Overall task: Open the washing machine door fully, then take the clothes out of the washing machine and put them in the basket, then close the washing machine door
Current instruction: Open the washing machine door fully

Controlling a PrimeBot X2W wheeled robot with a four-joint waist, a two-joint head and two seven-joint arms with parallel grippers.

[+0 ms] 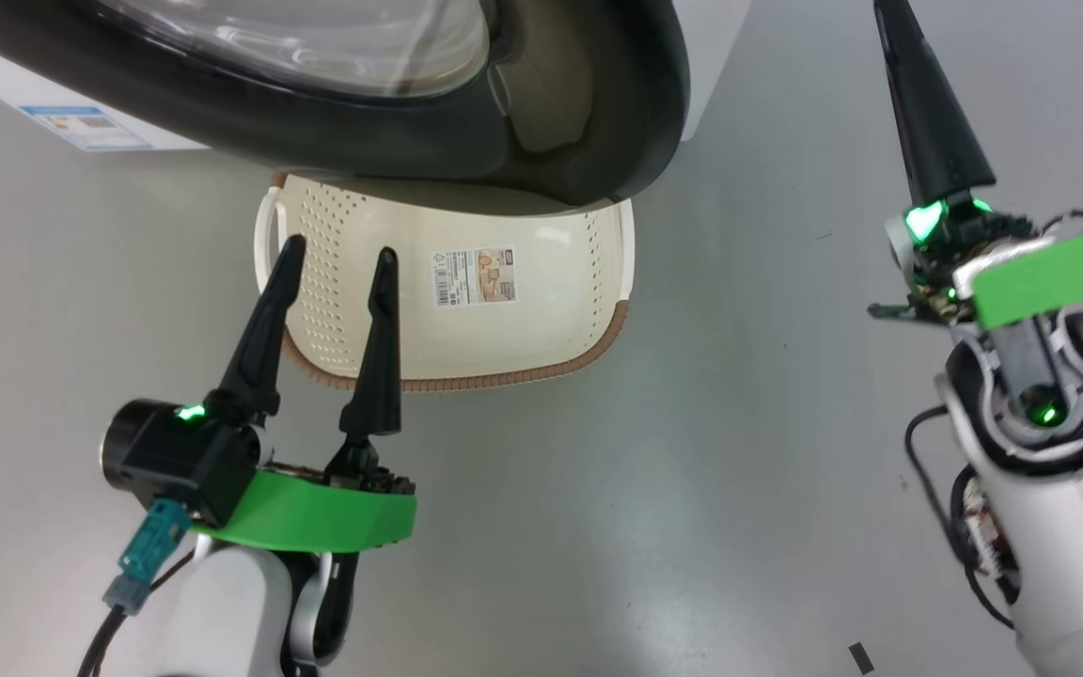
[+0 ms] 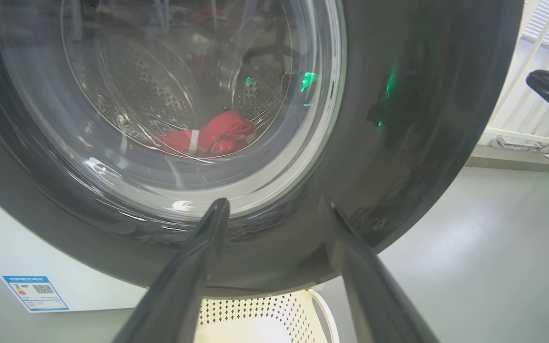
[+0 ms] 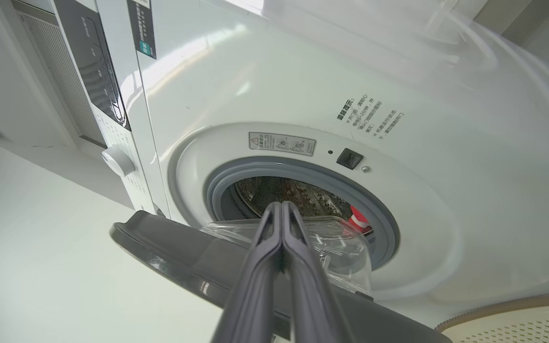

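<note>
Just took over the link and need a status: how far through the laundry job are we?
Done: the washing machine door is unlatched and swung out, though seemingly not fully. In hand: nothing; the left gripper is open by the basket, the right gripper shut and empty. Left: the red clothes lie in the drum, the basket is empty, door closing remains.

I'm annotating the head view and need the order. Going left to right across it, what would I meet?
blue label sticker → left gripper → barcoded paper label → right gripper
</note>
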